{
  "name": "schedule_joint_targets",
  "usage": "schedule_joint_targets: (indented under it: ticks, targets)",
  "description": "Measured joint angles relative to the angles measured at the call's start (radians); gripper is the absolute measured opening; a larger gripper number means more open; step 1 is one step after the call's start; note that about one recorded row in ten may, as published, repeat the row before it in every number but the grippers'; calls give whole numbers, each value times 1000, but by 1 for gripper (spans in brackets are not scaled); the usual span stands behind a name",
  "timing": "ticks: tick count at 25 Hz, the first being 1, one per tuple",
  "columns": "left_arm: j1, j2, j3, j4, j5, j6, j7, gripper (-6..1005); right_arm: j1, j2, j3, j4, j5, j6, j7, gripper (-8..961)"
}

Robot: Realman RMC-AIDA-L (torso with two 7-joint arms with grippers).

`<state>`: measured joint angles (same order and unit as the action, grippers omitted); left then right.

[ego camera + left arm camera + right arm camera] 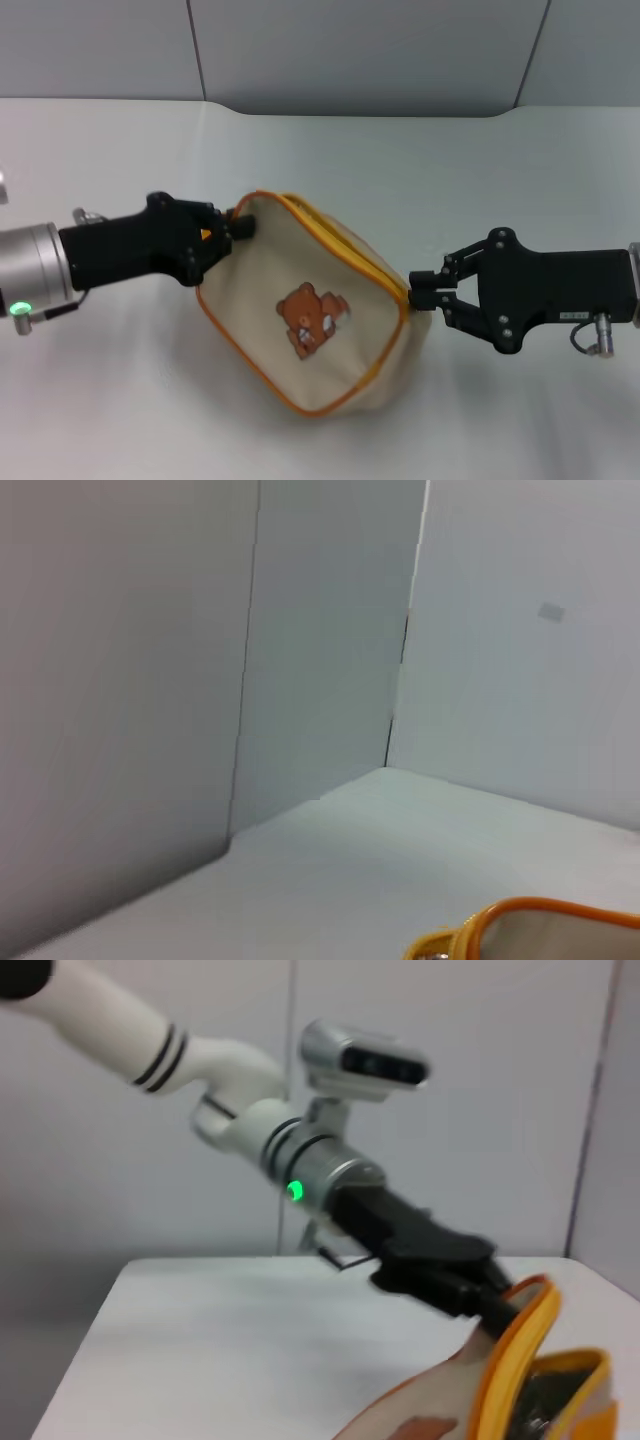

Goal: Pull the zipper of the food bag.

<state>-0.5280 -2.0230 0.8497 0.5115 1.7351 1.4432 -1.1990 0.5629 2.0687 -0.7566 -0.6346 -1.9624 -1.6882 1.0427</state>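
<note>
The cream-beige food bag [300,300] with its brown bear print [308,318] lies tilted on the white table, stretched between both grippers. Its yellow-orange zipper [345,240] runs along the far long edge. My left gripper [240,227] is shut on the bag's left end. My right gripper [418,290] is closed at the bag's right end, where the zipper ends; the silver pull tab is hidden between the fingers. In the right wrist view the zipper tape [512,1360] gapes over a dark inside, with the left gripper [470,1295] behind it. The left wrist view shows only the bag's orange edge [545,912].
The white table [480,160] spreads all round the bag. Grey wall panels [360,50] stand along its far edge. The left arm's silver wrist with a green light [20,306] is at the left edge of the head view.
</note>
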Motion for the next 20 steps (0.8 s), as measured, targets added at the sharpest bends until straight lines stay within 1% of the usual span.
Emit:
schedule_joint_targets:
  ticks: [1, 2, 3, 4, 5, 6, 7, 9, 10, 11, 14, 15, 16, 17, 18, 19, 20]
  targets:
    - [0, 0, 0, 0, 0, 0, 0, 67, 0, 0, 0, 0, 0, 0, 0, 51]
    - [4, -8, 1, -8, 1, -8, -3, 76, -3, 5, 42, 10, 0, -1, 6, 53]
    - [7, -17, 0, -16, 0, -18, -4, 84, -3, 5, 42, 10, 0, -1, 6, 55]
    - [10, -23, -1, -21, 0, -28, -4, 92, -5, 7, 70, 14, 1, -3, 6, 57]
    - [17, -36, -6, -26, -3, -54, -4, 101, -7, 9, 128, 38, 1, -10, 2, 59]
    - [17, -36, -6, -26, -3, -54, -4, 109, -7, 9, 128, 38, 1, -10, 2, 101]
    - [20, -43, -13, -28, -5, -66, -3, 117, -6, 8, 157, 61, 2, -14, -2, 144]
    - [21, -45, -24, -29, -5, -66, -4, 134, -4, 2, 206, 100, 2, -19, -8, 229]
    - [21, -45, -42, -30, -6, -57, -4, 171, -5, -1, 243, 125, 10, -22, -9, 271]
    - [21, -45, -42, -30, -6, -57, -4, 208, -5, -1, 243, 125, 10, -22, -9, 317]
    - [23, -38, -96, -29, -9, 41, 5, 318, -9, -6, 259, 138, 27, -36, -9, 456]
    - [26, -23, -105, -28, -8, 169, 25, 355, -10, -20, 255, 142, 29, -75, 9, 502]
    - [26, -23, -105, -28, -8, 169, 25, 405, -10, -20, 255, 142, 29, -75, 9, 547]
    - [27, -4, -93, -29, 0, 288, 44, 455, -10, -28, 252, 142, 28, -94, 19, 591]
    - [28, 4, -82, -29, 7, 344, 51, 505, -9, -38, 244, 143, 24, -123, 33, 636]
    - [28, 4, -82, -29, 7, 344, 51, 555, -8, -48, 237, 144, 19, -149, 47, 680]
    - [30, 13, -62, -30, 25, 415, 55, 605, -4, -63, 213, 154, 4, -194, 65, 725]
